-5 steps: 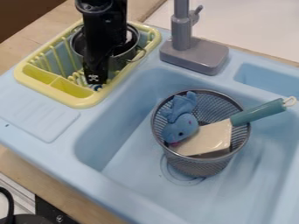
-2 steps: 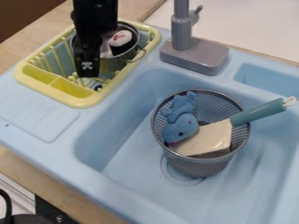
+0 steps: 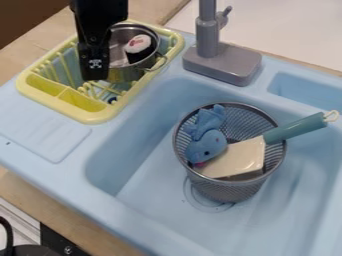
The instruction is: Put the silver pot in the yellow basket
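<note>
The black arm (image 3: 100, 17) hangs from the top edge, its claw (image 3: 94, 72) pointing down over the yellow basket (image 3: 85, 118), near the silver pot (image 3: 130, 74), which sits in that basket. Whether the claw is spread or pressed together cannot be told.

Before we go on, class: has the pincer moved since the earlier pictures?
Yes. Judged against the fixed grey tap, the pincer has shifted toward the picture's left and slightly up, so it is now farther from the tap.
</note>
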`<action>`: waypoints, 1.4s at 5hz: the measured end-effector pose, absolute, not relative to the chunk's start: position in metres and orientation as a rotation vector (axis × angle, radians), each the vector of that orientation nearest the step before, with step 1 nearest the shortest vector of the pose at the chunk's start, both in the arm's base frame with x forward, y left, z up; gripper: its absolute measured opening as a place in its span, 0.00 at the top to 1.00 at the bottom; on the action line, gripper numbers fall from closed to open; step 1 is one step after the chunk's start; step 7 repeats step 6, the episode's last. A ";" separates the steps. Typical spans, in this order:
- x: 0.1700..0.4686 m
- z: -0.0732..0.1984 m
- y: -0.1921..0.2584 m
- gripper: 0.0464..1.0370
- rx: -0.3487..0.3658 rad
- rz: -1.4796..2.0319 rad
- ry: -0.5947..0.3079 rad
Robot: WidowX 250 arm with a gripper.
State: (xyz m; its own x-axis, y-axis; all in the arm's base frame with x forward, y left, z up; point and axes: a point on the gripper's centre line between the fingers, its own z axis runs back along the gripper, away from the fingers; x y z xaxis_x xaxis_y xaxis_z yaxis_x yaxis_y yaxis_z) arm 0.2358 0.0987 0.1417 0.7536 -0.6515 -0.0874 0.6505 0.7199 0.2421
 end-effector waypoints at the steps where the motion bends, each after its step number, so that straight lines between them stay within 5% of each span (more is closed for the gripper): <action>1: 0.225 0.150 0.088 0.04 0.231 -0.619 -0.005; 3: 0.209 0.154 0.084 0.04 0.163 -0.461 -0.013; 7: 0.198 0.130 0.105 0.04 0.157 -0.247 -0.062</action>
